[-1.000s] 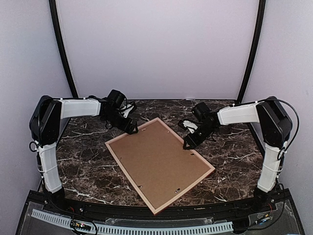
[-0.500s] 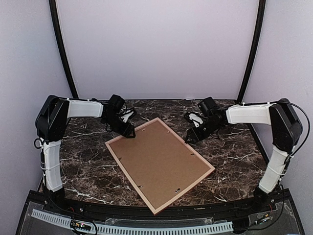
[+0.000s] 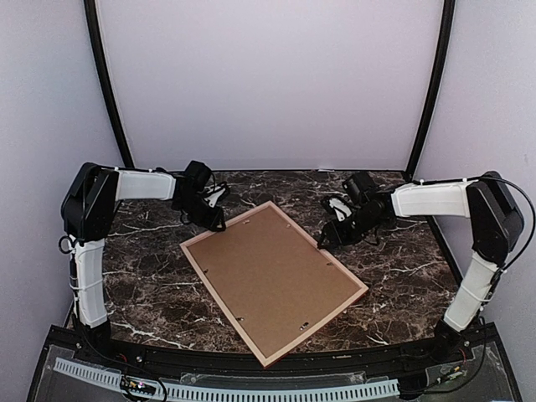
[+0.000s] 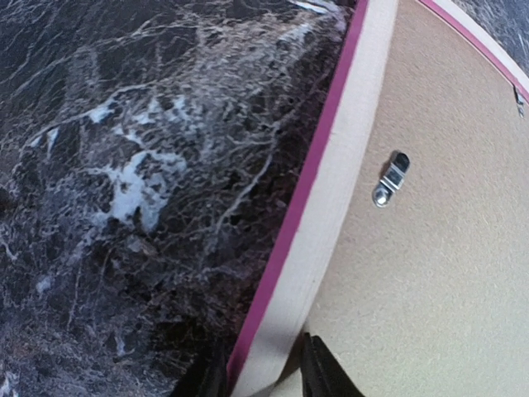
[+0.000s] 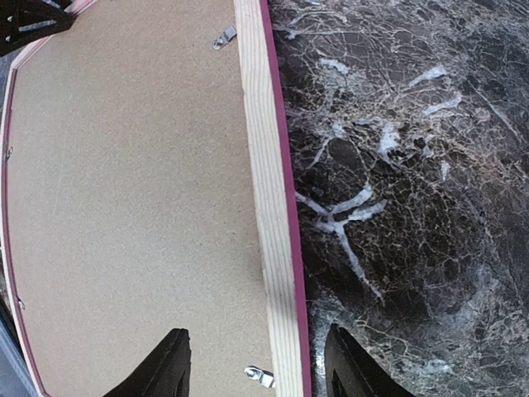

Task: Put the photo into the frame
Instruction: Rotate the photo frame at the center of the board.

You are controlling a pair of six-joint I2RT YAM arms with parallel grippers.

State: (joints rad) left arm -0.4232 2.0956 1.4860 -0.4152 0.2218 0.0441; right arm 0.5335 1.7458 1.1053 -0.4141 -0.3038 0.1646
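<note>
The frame (image 3: 224, 305) lay face down on the table (image 3: 151, 289), photo not visible; the left gripper (image 4: 264, 376) was still closing around its far-left rail, grip unclear, the right gripper (image 5: 256, 368) spread astride its right rail, so a one-sided lift could have twisted or dropped it.

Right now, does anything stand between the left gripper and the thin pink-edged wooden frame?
Nothing visible: the left gripper straddles the pale rail of the pink-edged wooden frame. A brown backing board, held by metal clips, fills its opening.
</note>
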